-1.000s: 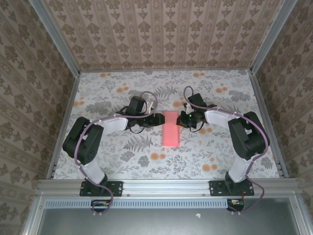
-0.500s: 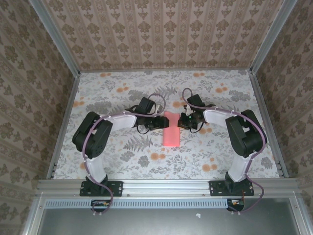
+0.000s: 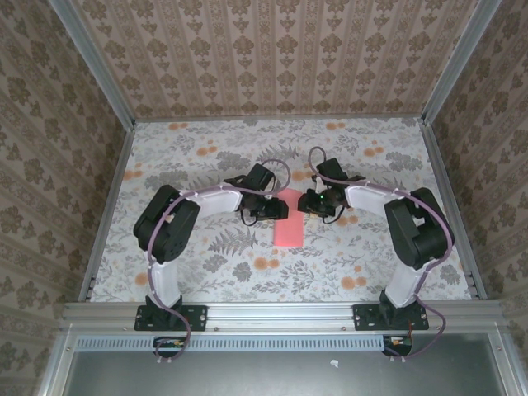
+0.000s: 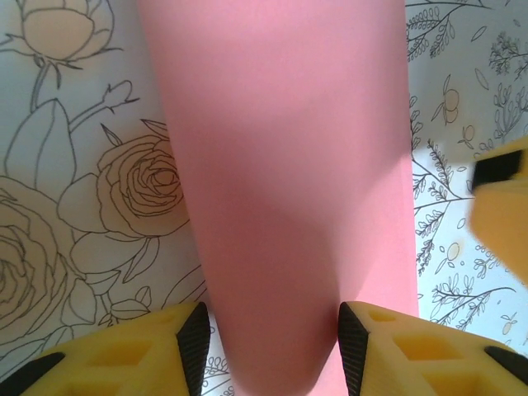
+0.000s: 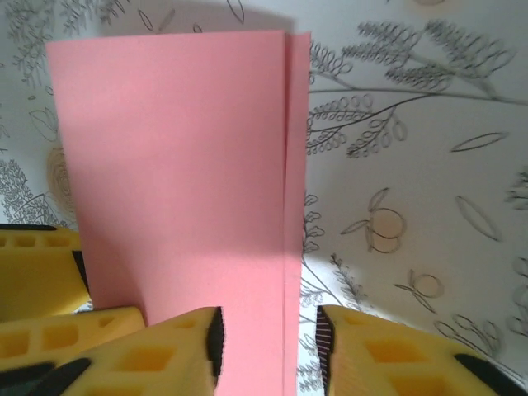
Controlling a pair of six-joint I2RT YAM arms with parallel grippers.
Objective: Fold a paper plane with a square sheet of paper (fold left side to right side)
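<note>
Pink paper folded into a narrow strip, flat on the flower-printed bench. Far end caught between the two sets of fingers, near end sticking out past them toward the arm bases.

Left fingers apart, one at the strip's left edge, one over the paper. Paper running straight ahead from the fingertips through the gap, filling it from pad to pad, left edge running by the left-hand pad, right edge out beyond the right-hand finger's tip. Cannot tell whether squeezed or merely lying between them. Off to the right of these fingers, just past the strip's edge, a blurred yellow finger of the other arm.

Right fingers apart too, clamped on nothing. In the gap between them, one edge of the strip, with bare bench beside it ahead of the right-hand finger. Most of the paper ahead and to the left of the left-hand finger. Along that edge, two layers not quite matched: a thin band of the lower layer peeking out beside the upper one. To the left of these fingers, close by the strip's other edge, yellow fingers of the left arm.
</note>
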